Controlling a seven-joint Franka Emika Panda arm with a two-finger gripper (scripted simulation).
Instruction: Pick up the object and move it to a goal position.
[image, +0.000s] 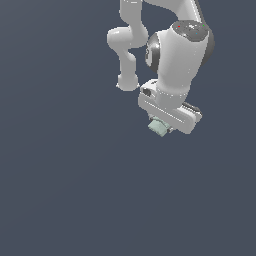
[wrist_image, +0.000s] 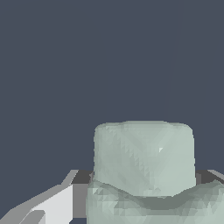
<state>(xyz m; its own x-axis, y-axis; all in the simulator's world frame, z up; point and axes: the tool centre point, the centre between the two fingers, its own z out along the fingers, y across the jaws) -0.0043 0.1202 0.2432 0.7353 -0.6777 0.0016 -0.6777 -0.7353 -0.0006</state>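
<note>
**Gripper clamped on the pale block, right of centre in the exterior view**

Gripper (image: 161, 126) sits at the end of the white arm (image: 177, 60), which comes down from the top edge of the exterior view, right of centre. Its wide white body slants from upper left to lower right, and the object (image: 158, 127), a small pale mint-green block, pokes out just beneath the lower left end of that body. The fingers themselves are largely hidden behind the block and the gripper body, but the block hangs pressed against the gripper's underside with nothing else touching it, so the gripper is closed on it. Everything around it is a plain dark blue-grey ground (image: 65, 190).

Seen from the wrist, the object (wrist_image: 143, 157) fills much of the lower half of the frame, its faceted pale green face rounded at the corners, with a shallow curved seam across its lower part. A white and grey finger (wrist_image: 48, 205) shows at the lower left corner, right beside the block.
</note>
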